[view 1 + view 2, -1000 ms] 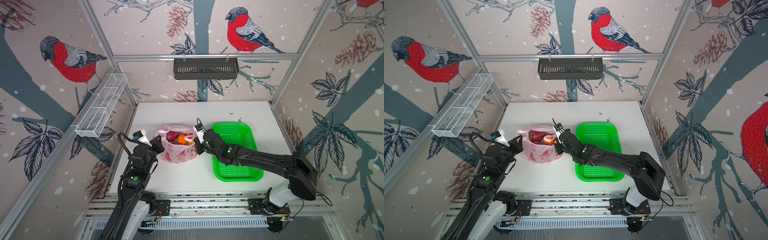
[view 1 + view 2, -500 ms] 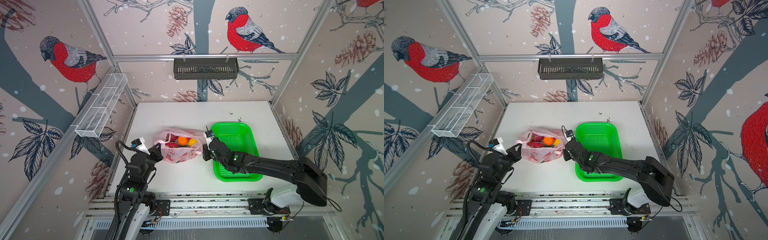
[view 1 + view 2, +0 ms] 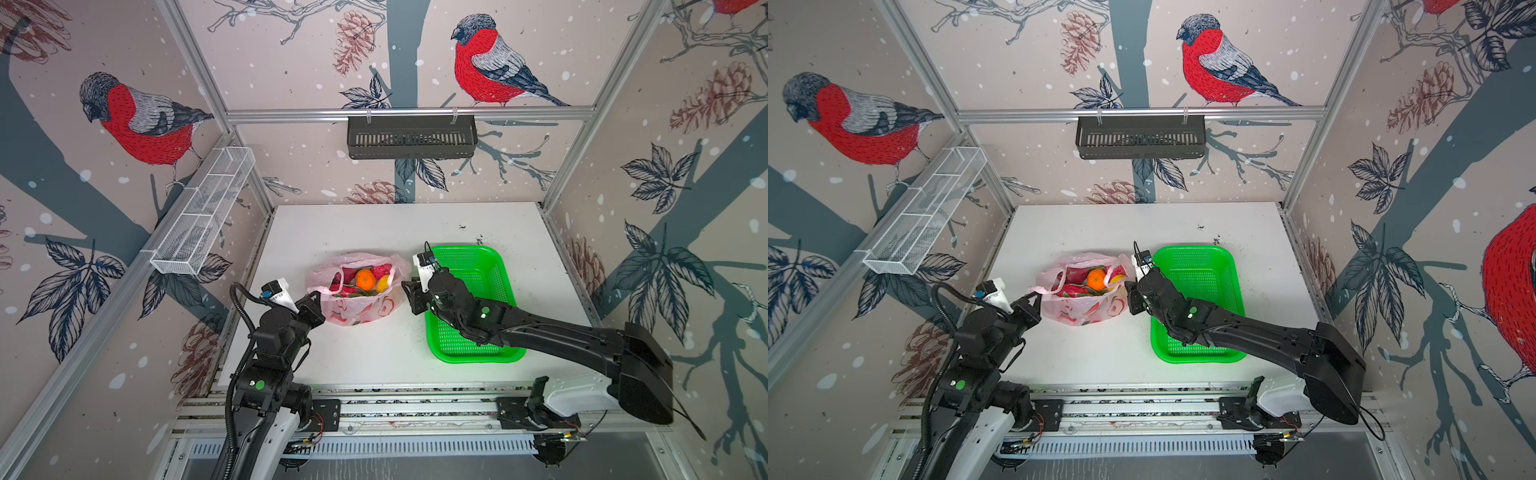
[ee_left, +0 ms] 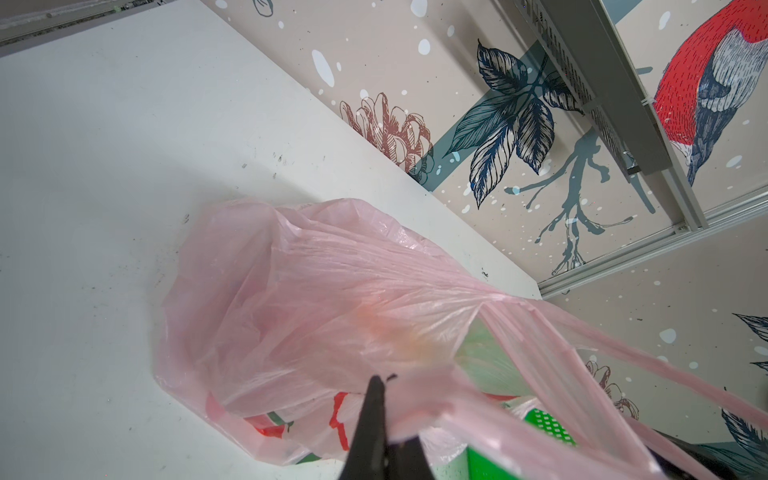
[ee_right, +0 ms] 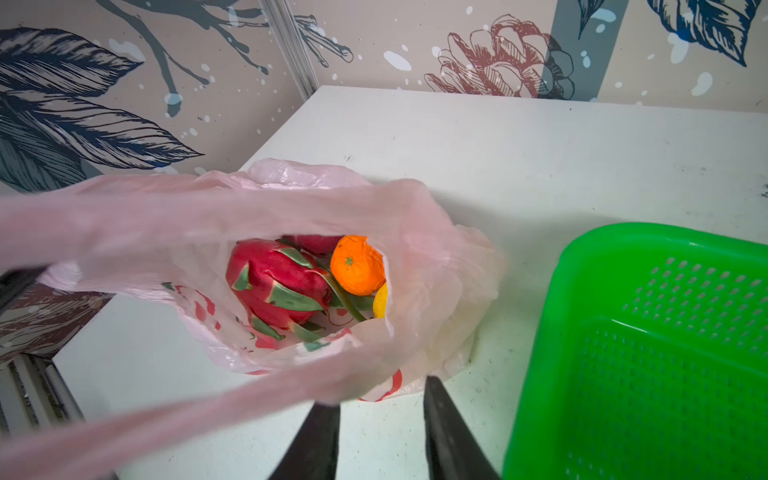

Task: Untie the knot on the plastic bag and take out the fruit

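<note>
The pink plastic bag (image 3: 357, 309) (image 3: 1084, 311) sits mid-table with its mouth wide open. Inside lie the fruit: an orange (image 3: 365, 279) (image 5: 357, 264), a yellow citrus (image 3: 383, 283) (image 5: 380, 300) and a magenta dragon fruit (image 5: 274, 282). The knot is out of view; the two handles stand apart. My left gripper (image 3: 318, 296) (image 4: 384, 386) is shut on the bag's left handle, stretching it taut. My right gripper (image 3: 409, 297) (image 5: 380, 395) is open just right of the bag. A slack pink handle strip drapes past one finger (image 5: 328, 415).
A green perforated tray (image 3: 473, 355) (image 5: 540, 332) lies right of the bag, under my right arm. A white wire basket (image 3: 203, 212) hangs on the left wall and a black rack (image 3: 411, 137) on the back wall.
The two grippers pulled the handles apart and the bag's mouth spread wide. My right gripper then opened, let its handle go slack and drew back to the right.
</note>
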Robot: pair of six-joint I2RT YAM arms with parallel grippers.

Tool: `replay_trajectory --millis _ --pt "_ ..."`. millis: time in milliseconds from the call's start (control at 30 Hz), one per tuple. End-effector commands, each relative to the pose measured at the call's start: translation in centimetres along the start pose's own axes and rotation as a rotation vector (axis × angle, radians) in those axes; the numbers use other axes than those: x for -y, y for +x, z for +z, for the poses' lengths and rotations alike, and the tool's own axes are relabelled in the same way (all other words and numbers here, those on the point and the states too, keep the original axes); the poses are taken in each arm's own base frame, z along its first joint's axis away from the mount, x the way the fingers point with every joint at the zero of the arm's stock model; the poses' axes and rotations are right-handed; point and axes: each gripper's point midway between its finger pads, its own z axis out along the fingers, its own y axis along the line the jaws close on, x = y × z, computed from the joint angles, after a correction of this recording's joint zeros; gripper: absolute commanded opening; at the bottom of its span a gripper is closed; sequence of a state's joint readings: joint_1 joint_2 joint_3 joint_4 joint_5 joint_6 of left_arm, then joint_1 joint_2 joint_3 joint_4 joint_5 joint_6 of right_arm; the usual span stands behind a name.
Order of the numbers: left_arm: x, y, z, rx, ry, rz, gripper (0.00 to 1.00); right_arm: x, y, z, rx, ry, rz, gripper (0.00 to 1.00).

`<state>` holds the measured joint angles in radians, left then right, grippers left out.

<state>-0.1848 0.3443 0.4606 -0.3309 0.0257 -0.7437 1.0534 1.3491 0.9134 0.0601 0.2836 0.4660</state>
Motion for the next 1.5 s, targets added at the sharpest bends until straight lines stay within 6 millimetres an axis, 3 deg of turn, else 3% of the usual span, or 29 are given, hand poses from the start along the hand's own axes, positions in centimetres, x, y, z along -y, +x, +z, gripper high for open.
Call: replay_trajectory --millis 0,167,400,567,700,800,1000,1167,1467 --pt "1.1 -0.8 0.0 0.018 0.040 -0.006 0.00 -0.4 0.2 -0.8 -0.021 -0.002 -0.037 0.43" --pt "1.6 -0.8 0.4 0.014 0.064 -0.006 0.00 -3.0 0.4 -2.4 -0.039 -0.035 -0.086 0.44" --pt "1.9 -1.1 0.3 0.026 0.079 -0.012 0.00 -8.5 0.6 -5.1 -0.039 -0.092 -0.158 0.27" --pt "2.1 -1.3 -0.1 0.038 0.085 -0.008 0.00 -12.1 -2.0 -8.2 0.048 -0.117 -0.216 0.25" --pt "2.0 -1.4 -0.3 0.045 0.086 -0.008 0.00 -14.0 -4.6 -9.2 0.090 -0.159 -0.237 0.25" --pt "2.0 -1.4 -0.5 0.052 0.089 -0.014 0.00 -14.2 -6.7 -7.9 0.081 -0.169 -0.205 0.22" --pt "1.9 -1.6 -0.8 0.067 0.086 -0.019 0.00 -14.1 -10.4 -2.5 0.006 -0.153 -0.195 0.13" --pt "1.7 -1.8 -0.7 0.082 0.083 -0.030 0.00 -13.2 -8.8 2.6 -0.099 -0.084 -0.226 0.09" --pt "2.0 -1.9 -0.6 0.085 0.094 -0.035 0.00 -9.9 -4.7 8.5 -0.202 0.009 -0.206 0.07"
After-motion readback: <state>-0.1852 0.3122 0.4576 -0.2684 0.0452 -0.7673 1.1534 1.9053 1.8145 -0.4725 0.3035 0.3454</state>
